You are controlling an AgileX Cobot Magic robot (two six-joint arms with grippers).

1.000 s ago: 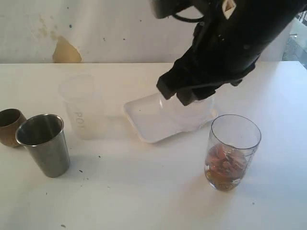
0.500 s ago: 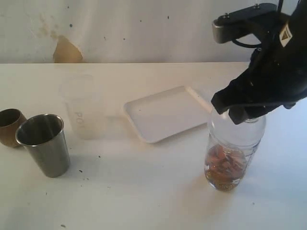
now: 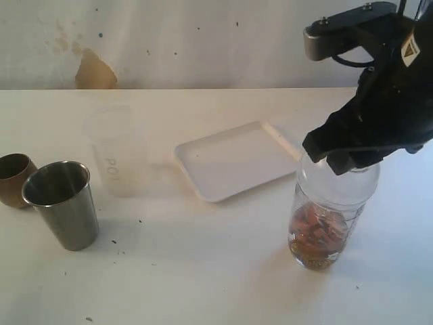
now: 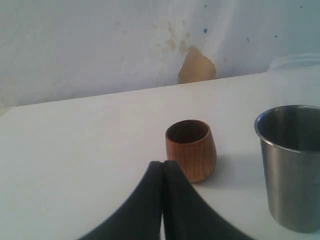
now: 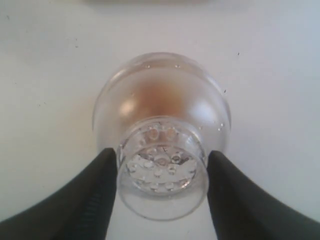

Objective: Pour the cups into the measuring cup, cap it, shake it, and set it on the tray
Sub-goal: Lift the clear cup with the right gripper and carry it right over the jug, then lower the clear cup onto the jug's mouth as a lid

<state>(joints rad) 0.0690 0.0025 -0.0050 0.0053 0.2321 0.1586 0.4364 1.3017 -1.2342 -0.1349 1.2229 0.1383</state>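
Observation:
The measuring cup (image 3: 319,237) stands at the front right with brown pieces in its base. A clear domed lid (image 3: 338,179) is held above its rim. My right gripper (image 3: 331,159) comes down from above and is shut on the lid's (image 5: 160,125) raised top, one black finger on each side. The white tray (image 3: 233,159) lies bare just left of the cup. At the far left stand the brown cup (image 3: 13,177), the steel tumbler (image 3: 62,203) and the frosted cup (image 3: 114,152). My left gripper (image 4: 163,165) is shut on nothing, well above the table just short of the brown cup (image 4: 191,149).
In the left wrist view the steel tumbler (image 4: 292,160) stands close beside the brown cup, with the frosted cup's rim (image 4: 297,62) behind it. A stained wall (image 3: 91,71) runs along the table's back edge. The right arm hangs over the table's right side.
The right arm carried the domed lid from above the tray across to the measuring cup and now holds it above the rim. It has barely moved in the last half second.

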